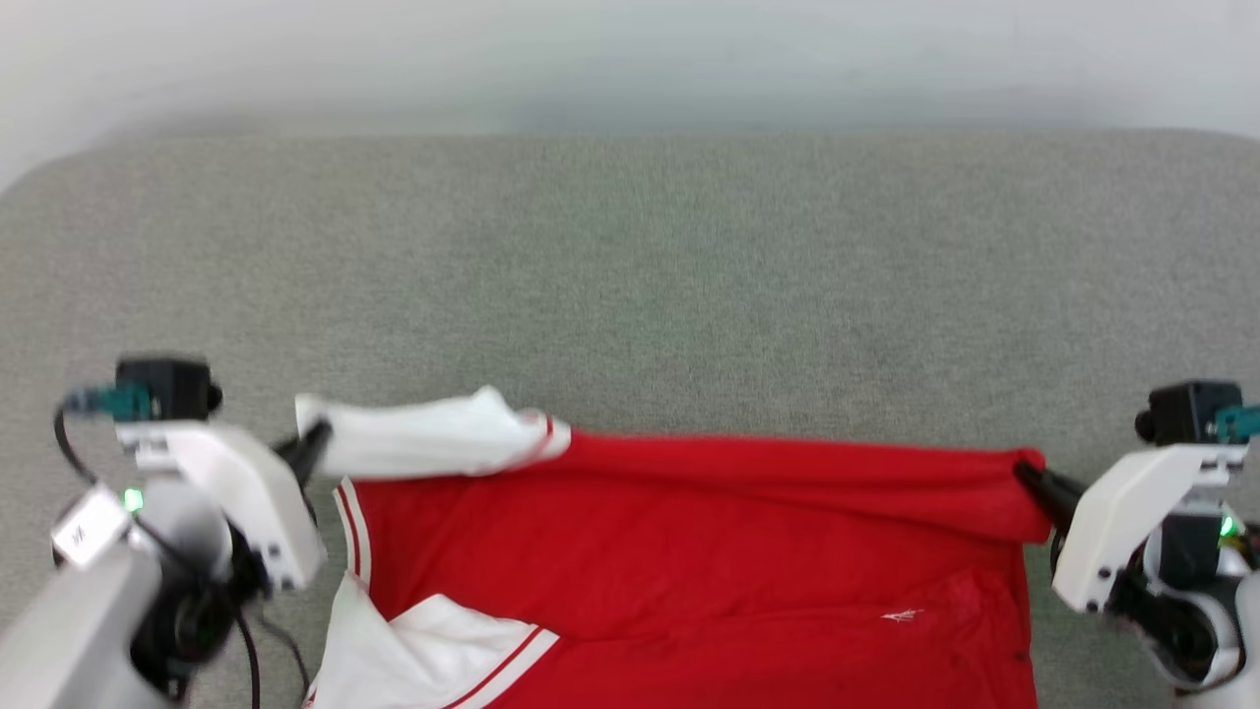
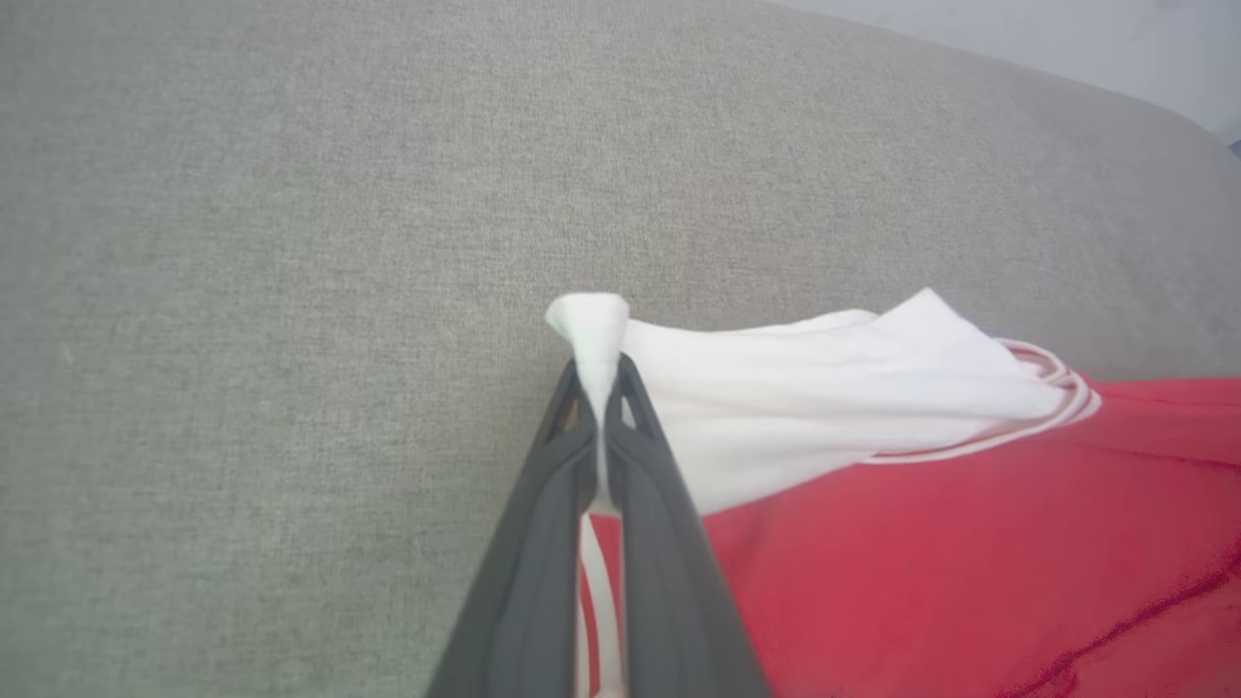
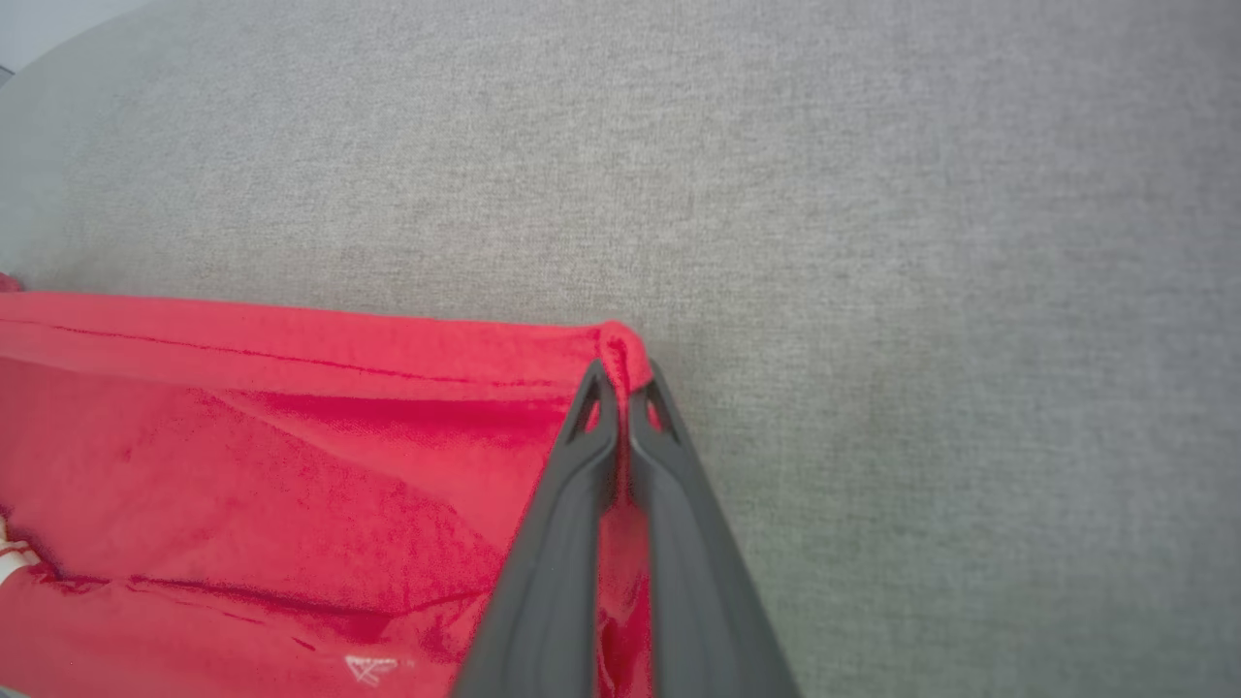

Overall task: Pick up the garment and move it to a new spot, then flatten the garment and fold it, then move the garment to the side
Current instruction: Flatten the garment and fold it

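Observation:
The garment (image 1: 689,551), a red jersey with white panels and striped trim, hangs stretched between my two grippers above the grey surface. My left gripper (image 1: 313,443) is shut on a white corner of the garment (image 2: 824,388), and the cloth bunches out past the left gripper (image 2: 603,378). My right gripper (image 1: 1029,478) is shut on a red corner of the garment (image 3: 291,446), which pokes out above the right gripper (image 3: 620,373). A small white logo (image 1: 901,615) shows near the right side.
A grey fabric-covered surface (image 1: 630,276) spreads wide beyond the garment, with rounded far corners. A pale wall (image 1: 630,59) stands behind it.

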Controlling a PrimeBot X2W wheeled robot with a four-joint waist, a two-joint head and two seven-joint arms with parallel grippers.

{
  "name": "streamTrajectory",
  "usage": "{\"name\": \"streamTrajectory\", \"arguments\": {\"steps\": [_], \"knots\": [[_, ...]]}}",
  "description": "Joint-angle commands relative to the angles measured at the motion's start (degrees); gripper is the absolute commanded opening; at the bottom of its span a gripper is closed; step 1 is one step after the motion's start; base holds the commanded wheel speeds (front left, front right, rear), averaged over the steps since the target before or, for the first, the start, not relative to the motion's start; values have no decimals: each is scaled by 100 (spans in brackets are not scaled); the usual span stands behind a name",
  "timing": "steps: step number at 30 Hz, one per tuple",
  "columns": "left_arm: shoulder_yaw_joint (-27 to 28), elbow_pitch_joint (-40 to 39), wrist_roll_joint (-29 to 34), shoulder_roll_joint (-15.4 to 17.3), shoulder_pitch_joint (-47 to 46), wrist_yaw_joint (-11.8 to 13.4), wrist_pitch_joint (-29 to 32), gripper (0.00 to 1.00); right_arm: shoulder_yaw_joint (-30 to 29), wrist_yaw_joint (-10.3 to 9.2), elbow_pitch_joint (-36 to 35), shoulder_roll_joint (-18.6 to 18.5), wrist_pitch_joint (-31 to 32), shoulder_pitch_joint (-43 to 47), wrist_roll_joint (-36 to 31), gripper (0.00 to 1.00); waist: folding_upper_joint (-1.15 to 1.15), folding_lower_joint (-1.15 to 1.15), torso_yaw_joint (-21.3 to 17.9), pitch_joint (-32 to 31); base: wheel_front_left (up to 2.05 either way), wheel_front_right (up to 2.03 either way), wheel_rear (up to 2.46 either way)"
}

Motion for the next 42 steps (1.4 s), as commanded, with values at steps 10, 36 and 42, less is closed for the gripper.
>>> {"name": "streamTrajectory", "arguments": {"steps": [10, 36, 42], "knots": [[-9, -961, -121, 145, 1648, 720, -238, 0, -81, -7, 282, 141, -356, 773, 67, 0, 0, 0, 84, -388, 0, 0, 0], [-75, -440, -60, -455, 1951, 603, -1136, 100, -165, -6, -116, 400, -1239, 1575, 59, 100, 0, 0, -6, -802, 0, 0, 0], [124, -747, 433, -490, 1759, 850, -1946, 100, -554, -6, -602, 292, -699, 1721, 1, 100, 0, 0, -30, -822, 0, 0, 0]]}}
